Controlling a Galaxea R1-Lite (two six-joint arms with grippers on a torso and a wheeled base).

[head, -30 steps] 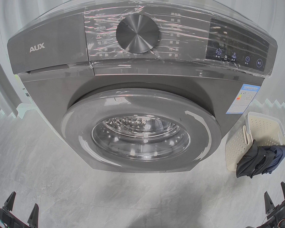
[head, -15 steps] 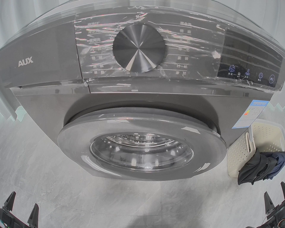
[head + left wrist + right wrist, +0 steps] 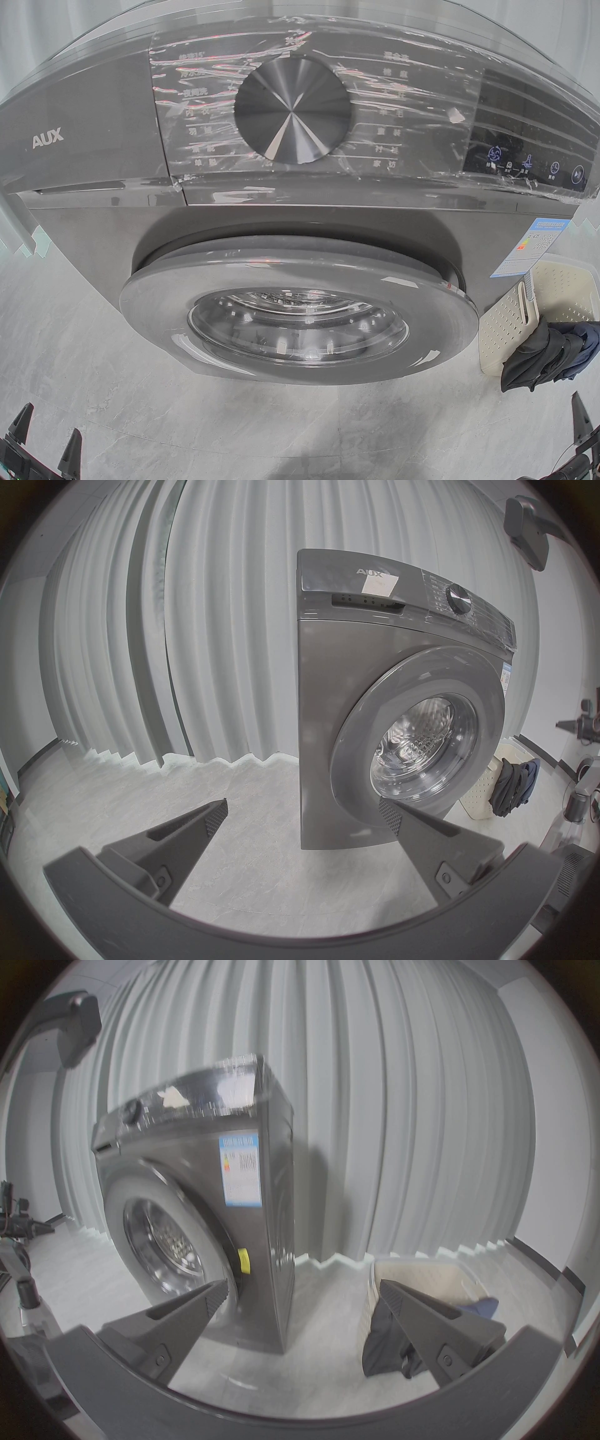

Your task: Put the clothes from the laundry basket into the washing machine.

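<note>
A grey front-loading washing machine [image 3: 300,206] stands straight ahead, its round glass door [image 3: 299,325] shut. To its right on the floor sits a cream perforated laundry basket [image 3: 509,322] with dark clothes [image 3: 540,362] draped over its rim. My left gripper [image 3: 45,431] hangs open at the lower left, well short of the machine, with nothing in it. My right gripper [image 3: 303,1291] is open and empty too, low on the right near the basket [image 3: 437,1272]. From the left wrist I see the machine [image 3: 400,699] and the clothes [image 3: 512,786] beyond the open left gripper [image 3: 303,808].
Pale marble floor [image 3: 250,425] spreads in front of the machine. White pleated curtains [image 3: 406,1116] hang behind the machine and basket. Plastic film covers the control panel with its large dial [image 3: 292,110].
The whole head view has shifted: the machine looms larger and lower, so the camera moved closer. The right gripper sits slightly higher and further right at the frame edge. The left gripper is unchanged.
</note>
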